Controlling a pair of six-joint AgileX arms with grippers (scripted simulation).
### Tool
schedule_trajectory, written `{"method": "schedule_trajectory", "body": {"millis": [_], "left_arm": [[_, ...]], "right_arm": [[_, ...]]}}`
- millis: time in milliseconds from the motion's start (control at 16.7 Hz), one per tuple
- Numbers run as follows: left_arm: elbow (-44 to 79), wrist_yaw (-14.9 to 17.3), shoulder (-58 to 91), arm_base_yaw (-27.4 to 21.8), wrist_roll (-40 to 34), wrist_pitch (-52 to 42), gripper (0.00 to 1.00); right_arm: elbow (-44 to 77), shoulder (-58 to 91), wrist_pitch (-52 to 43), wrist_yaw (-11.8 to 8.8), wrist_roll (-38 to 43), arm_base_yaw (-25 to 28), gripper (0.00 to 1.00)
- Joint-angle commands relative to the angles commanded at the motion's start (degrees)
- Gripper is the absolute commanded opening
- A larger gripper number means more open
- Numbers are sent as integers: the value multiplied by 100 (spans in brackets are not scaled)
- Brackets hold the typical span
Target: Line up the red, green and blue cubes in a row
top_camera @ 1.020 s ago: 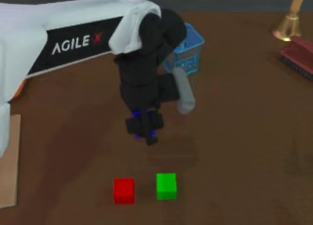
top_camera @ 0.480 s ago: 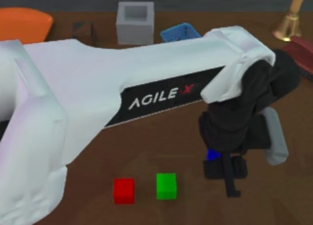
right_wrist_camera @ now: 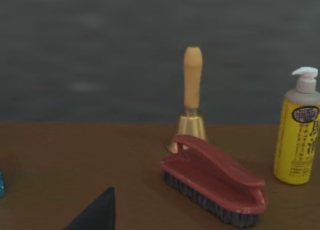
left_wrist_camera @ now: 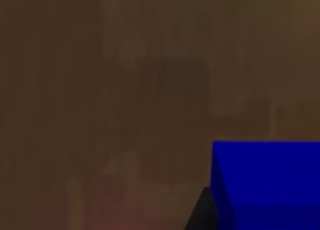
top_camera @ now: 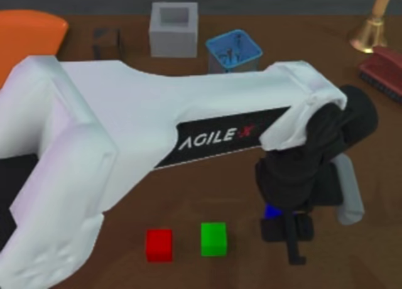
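The red cube [top_camera: 159,245] and the green cube [top_camera: 213,239] sit side by side near the table's front edge, a small gap between them. My left arm reaches across the table, and its gripper [top_camera: 286,234] hangs to the right of the green cube, shut on the blue cube [top_camera: 272,211]. In the left wrist view the blue cube [left_wrist_camera: 265,180] fills the corner, with one dark fingertip [left_wrist_camera: 202,212] pressed against its side. My right arm is outside the top view; its wrist view shows one finger [right_wrist_camera: 95,212] set far to the side, gripper open and empty.
Along the back stand an orange object [top_camera: 31,28], a dark cube [top_camera: 107,41], a grey open box [top_camera: 174,28] and a light-blue bin [top_camera: 233,50]. At the back right are a brass bell [top_camera: 370,31], a red brush [top_camera: 383,69] and a yellow pump bottle [right_wrist_camera: 297,140].
My left gripper has carried the blue cube from the table's middle to the right and front, ending beside the green cube. In the last half second it shifted only slightly.
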Motion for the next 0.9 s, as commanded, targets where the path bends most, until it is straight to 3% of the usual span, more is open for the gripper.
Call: {"method": "schedule_trajectory", "body": {"millis": [180,480,900], "left_arm": [[-372,-22,181,13,-30,592,0],[-446,-30,230,3,-26,699,0],[-446,-30,230,3,-26,699,53]], "right_arm": [[0,0,0,0,0,0,100],[0,0,0,0,0,0,100],[0,0,0,0,0,0,100]]}}
